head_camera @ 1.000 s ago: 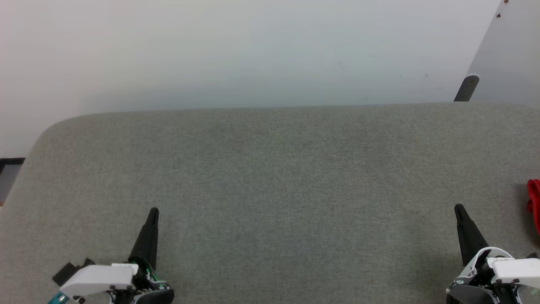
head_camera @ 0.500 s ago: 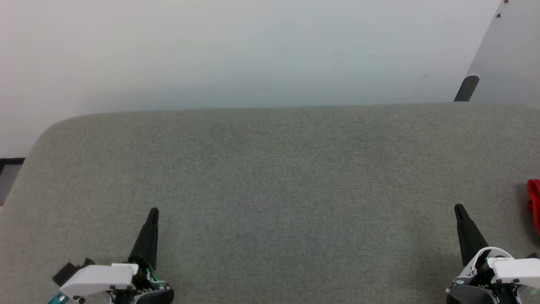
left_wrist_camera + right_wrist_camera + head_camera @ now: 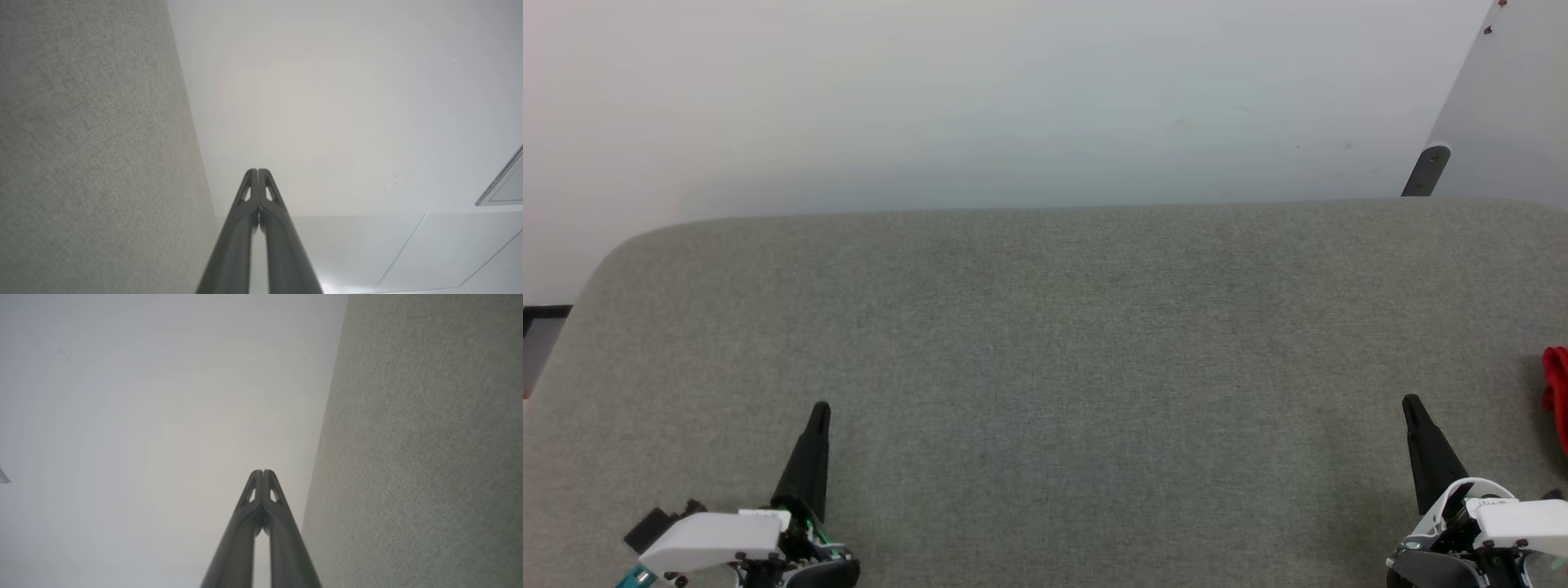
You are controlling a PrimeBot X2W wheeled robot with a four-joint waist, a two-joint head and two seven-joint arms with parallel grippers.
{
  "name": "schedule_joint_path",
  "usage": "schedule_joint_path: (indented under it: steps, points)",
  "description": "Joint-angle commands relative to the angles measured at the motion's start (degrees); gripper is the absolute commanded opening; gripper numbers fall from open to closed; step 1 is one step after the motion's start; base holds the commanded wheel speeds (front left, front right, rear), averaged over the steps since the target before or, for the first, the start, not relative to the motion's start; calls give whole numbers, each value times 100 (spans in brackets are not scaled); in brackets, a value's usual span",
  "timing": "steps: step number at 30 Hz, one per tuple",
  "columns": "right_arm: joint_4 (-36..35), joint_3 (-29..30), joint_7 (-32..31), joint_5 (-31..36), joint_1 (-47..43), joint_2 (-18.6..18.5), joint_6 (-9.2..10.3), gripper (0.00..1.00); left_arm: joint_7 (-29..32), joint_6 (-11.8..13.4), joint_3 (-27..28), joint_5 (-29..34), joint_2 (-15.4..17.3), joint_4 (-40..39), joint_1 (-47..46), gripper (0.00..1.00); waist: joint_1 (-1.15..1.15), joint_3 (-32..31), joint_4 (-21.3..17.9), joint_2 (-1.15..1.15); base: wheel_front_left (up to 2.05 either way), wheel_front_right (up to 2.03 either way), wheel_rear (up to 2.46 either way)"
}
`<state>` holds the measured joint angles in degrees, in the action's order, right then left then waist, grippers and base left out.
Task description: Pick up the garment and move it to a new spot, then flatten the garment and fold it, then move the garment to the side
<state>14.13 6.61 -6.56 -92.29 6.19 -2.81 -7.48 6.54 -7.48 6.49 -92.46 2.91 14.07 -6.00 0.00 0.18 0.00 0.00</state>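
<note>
Left tool (image 3: 820, 407) & right tool (image 3: 1410, 401) clenched empty, unmoved vs prev frame; garment (image 3: 1556, 390) same spot far right.

The left gripper (image 3: 821, 407) has long matte black fingers (image 3: 241, 237) that narrow to a thin tip, each with a small triangular cut-out near the end. Its wrist carries a white cover (image 3: 715, 539) with dark screws (image 3: 738, 557), a black block (image 3: 649, 527) and a teal piece (image 3: 633, 578). The right gripper (image 3: 1409, 400) looks alike, with a rounded white shell (image 3: 1515, 518) over a dark grey housing (image 3: 1437, 572)
</note>
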Motion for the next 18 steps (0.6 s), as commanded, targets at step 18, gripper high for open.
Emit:
schedule_joint_path:
  steps: [18]
  points:
    - [1, -19, -3, -24, 19, -13, -2, 0, 20, -2, 17, 12, -7, 2, -54, 0, 0, 0, 0, 0, 0, 0, 0]
